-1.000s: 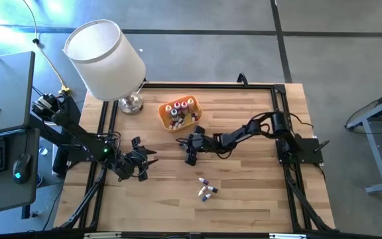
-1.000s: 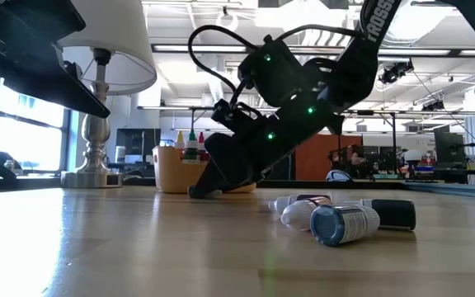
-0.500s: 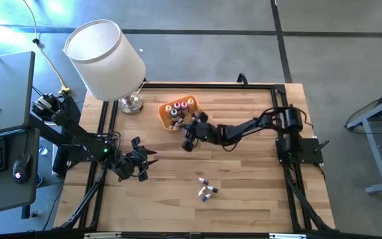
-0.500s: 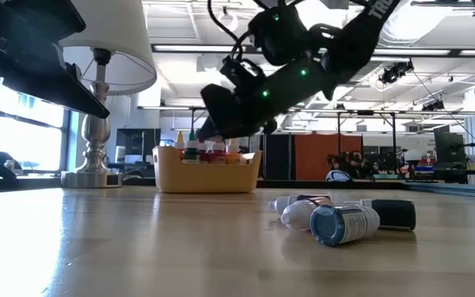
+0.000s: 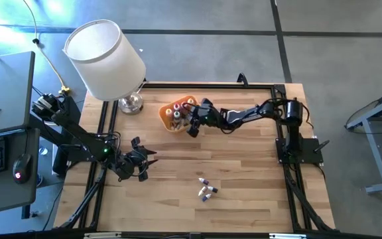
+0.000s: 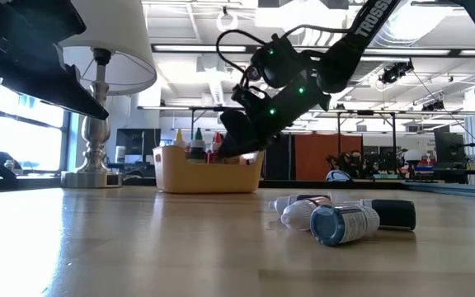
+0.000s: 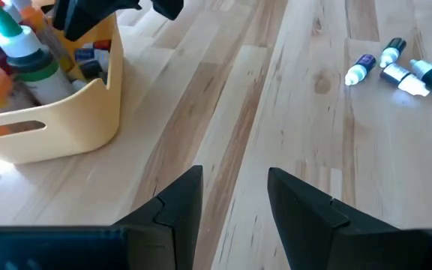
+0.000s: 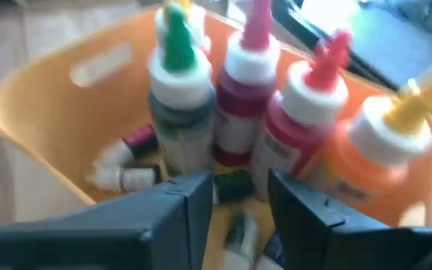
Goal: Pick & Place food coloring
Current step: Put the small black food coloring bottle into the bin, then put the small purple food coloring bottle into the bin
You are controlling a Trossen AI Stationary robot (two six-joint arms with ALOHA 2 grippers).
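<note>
The orange tray stands at the table's far middle and holds several upright food coloring bottles with green, pink, red and yellow caps, plus small vials lying on its floor. My right gripper hangs over the tray's right rim and slants down into it. Its fingers are apart, and a small dark-capped vial shows in the gap. Whether the fingers touch it, I cannot tell. Four loose vials lie on their sides at the near middle. My left gripper waits open at the table's left.
A table lamp with a white shade stands on its metal base just left of the tray. A black frame rail runs along the table's edges. Bare wood lies between the tray and the loose vials.
My right gripper has risen off the table in the middle. It has swung toward the far edge. It now hangs over the orange tray's right rim, tipped down into it. The loose vials and my left gripper have not moved.
</note>
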